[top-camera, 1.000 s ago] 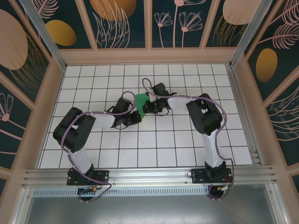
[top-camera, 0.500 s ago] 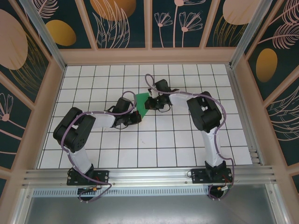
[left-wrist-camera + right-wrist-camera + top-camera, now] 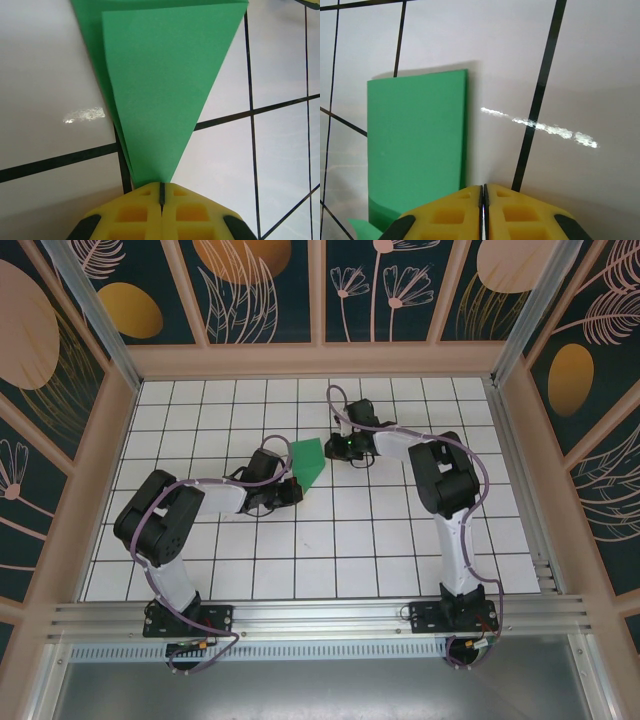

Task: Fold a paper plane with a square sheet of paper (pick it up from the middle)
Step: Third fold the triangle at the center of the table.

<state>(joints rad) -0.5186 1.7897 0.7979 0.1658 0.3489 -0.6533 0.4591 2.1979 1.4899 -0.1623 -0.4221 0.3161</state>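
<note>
The left arm lies low, elbow bent, its left gripper (image 3: 161,192) pinched together on the folded green paper (image 3: 307,462) mid-table (image 3: 400,570). Beyond, the right arm reaches farther; the right gripper (image 3: 483,192) is closed, empty, just beside the paper.

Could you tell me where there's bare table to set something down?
Free on the table: the near tiles between left arm and right arm, and the far-left corner. Crowded: around the paper, with the left gripper and right gripper at it.
</note>
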